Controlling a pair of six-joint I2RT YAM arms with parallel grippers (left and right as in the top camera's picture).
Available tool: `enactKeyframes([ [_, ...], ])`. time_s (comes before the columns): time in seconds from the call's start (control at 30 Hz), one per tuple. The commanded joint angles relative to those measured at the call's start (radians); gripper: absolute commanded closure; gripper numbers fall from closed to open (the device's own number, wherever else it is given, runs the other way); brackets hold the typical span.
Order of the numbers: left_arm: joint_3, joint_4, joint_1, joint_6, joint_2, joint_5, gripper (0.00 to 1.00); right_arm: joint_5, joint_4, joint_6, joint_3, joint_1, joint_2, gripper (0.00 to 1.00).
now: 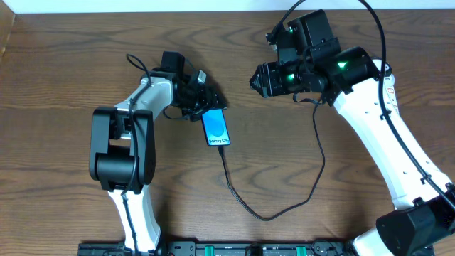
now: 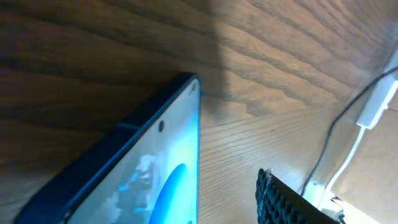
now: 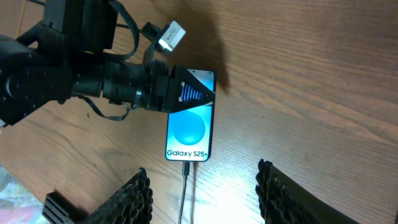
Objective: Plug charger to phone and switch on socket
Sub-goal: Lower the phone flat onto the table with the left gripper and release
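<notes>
My left gripper (image 1: 210, 103) is covering the phone (image 1: 217, 130) at its top end. In my left wrist view, the phone is running blurred off the bottom edge. The charger (image 3: 185, 186) tip is showing too small to judge.

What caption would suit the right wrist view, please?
Left gripper at the top of the Galaxy S25+ phone, charger cable at its bottom.

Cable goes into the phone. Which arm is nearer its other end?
Right, probably. The cable loops from the phone up under the right gripper, which hangs open. The left gripper sits at the phone's top, away from that end. The socket is hidden.
</notes>
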Motion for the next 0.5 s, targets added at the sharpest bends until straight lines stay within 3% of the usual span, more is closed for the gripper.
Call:
enactKeyframes([
  [0.0, -0.014, -0.053, 0.008, 0.004, 0.048, -0.276, 0.39, 0.005, -0.006, -0.014, 0.014, -0.002, -0.01, 0.46],
  [0.2, 0.006, -0.119, 0.008, 0.008, 0.026, -0.45, 0.38, 0.013, -0.006, -0.014, 0.014, -0.002, -0.01, 0.46],
  [0.47, 0.006, -0.133, 0.008, 0.008, 0.024, -0.508, 0.38, 0.027, -0.008, -0.014, 0.014, -0.002, -0.01, 0.45],
])
